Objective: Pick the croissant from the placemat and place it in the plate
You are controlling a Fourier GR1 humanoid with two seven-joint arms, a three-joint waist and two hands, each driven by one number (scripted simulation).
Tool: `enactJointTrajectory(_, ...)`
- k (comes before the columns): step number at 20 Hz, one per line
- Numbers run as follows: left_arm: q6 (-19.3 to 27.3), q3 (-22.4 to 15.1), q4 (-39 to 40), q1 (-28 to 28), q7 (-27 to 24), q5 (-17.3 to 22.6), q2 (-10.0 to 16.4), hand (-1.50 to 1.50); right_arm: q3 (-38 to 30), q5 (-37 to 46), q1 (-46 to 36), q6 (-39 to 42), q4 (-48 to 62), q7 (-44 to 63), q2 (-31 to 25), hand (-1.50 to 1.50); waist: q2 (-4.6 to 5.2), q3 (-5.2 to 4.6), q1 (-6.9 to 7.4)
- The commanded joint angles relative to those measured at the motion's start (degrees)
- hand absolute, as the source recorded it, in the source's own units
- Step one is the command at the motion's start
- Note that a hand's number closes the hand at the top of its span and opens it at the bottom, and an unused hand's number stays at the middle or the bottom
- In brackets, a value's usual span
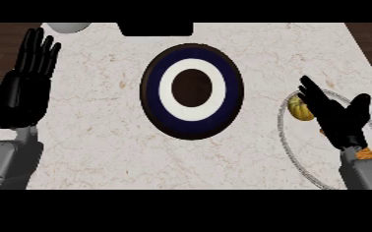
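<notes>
Desk (94, 128) carrying everything. Plate (192, 91) sitting mid-desk, croissant not yet in it. Placemat (282, 128) lying at right edge, apart from plate. Left hand (27, 81) resting open at left edge, fingers up. Right hand (340, 118) hovering over placemat, fingers spreading straight, holding nothing. Croissant (298, 108) lying on placemat, beneath right palm and wrist; contact hard to tell. Judging pick step underway, grasp not made. Next move calling for fingers curling round croissant, then carrying it left to plate.
</notes>
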Motion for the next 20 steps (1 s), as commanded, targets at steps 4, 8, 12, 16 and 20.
enactJointTrajectory(4,0.09,-2.69,-0.34,-0.95,3.79,-4.47,3.36,0.00,13.78,2.87,-2.32,20.19,-12.01,-11.34,-0.44,1.50,-0.56,-0.13,0.90)
enactJointTrajectory(8,-1.46,-4.86,2.10,1.61,5.54,-5.16,3.66,0.00,14.41,25.35,-10.85,16.19,-17.70,-14.38,-14.93,1.50,-3.37,-1.05,-0.25)
enactJointTrajectory(12,-0.29,-4.50,-0.16,0.69,9.19,-5.46,4.69,0.00,19.86,34.01,7.86,7.18,-17.14,-34.71,-12.18,-1.50,-0.27,0.03,-2.59)
enactJointTrajectory(16,1.01,-5.89,-1.97,1.28,9.72,-7.18,3.71,0.00,16.90,29.14,16.66,2.84,-7.73,-54.43,-9.32,-1.50,0.16,-0.04,-1.57)
enactJointTrajectory(20,0.97,-6.78,-1.71,1.21,9.72,-8.51,1.74,0.00,8.75,22.80,18.41,7.20,-7.96,-65.44,-14.62,-1.50,0.22,-0.38,-1.02)
